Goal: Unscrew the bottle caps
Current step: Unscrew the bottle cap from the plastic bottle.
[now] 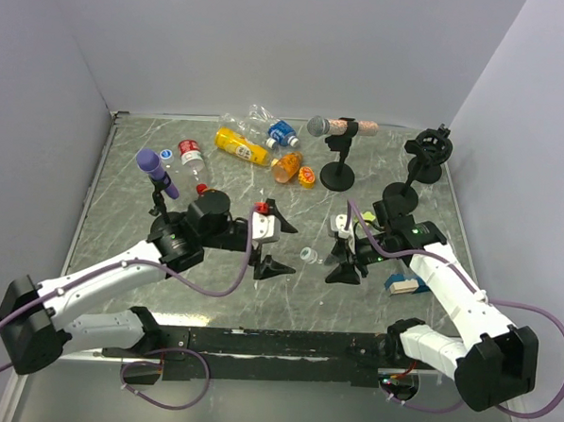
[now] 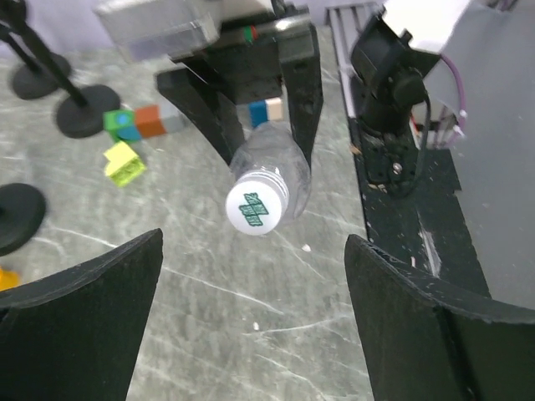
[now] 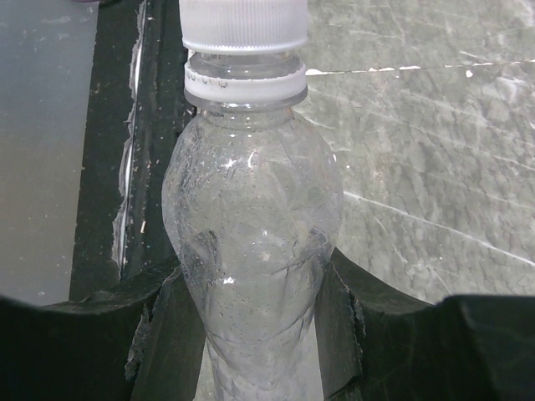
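Above the middle of the grey, marbled bench (image 1: 121, 212), closed in by pale walls (image 1: 271, 50) on three sides, one clear bottle (image 3: 251, 209) is held in the air. Its long axis lies roughly level across the bench, and its white cap (image 2: 256, 209) points at the left hand (image 2: 253, 251). The right hand (image 3: 251, 317) is clamped round the bottle's body. The left hand's fingers stand wide apart, short of the cap. At the far side lie one yellow bottle (image 1: 240, 148) and two stubby orange bottles (image 1: 286, 166) among clear ones. Two microphones (image 1: 157, 171) stand nearby.

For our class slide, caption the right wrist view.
Right gripper clamps a clear bottle, its white cap screwed on.
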Action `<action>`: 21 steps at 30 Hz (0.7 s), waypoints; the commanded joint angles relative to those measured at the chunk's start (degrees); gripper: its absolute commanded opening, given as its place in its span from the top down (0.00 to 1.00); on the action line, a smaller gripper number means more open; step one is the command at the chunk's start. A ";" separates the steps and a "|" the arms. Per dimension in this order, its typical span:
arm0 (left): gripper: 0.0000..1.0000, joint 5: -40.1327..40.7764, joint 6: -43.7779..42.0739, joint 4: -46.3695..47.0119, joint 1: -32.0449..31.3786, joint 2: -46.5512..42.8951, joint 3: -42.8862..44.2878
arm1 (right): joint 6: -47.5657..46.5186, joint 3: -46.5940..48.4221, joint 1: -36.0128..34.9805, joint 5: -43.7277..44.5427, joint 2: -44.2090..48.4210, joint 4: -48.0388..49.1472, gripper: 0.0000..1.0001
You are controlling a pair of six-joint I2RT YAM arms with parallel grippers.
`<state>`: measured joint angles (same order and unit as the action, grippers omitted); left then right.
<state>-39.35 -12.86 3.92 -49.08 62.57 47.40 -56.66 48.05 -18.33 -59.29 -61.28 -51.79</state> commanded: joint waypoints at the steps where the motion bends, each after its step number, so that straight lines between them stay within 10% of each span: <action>1: 0.09 -5.56 -1.99 4.60 -0.05 2.64 2.96 | -2.66 -0.42 0.49 -2.59 -0.86 0.99 0.83; 14: 0.19 -0.99 -2.69 5.83 -4.18 8.71 5.07 | -2.84 -0.94 0.75 -2.94 -1.30 1.08 0.83; 21: 0.45 -0.55 -2.26 3.29 -4.97 11.35 8.06 | -3.63 -0.77 0.92 -3.29 -1.39 0.37 0.83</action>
<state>-40.01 -14.26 6.42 -53.54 72.84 51.88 -57.78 47.53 -17.96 -59.57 -63.05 -51.86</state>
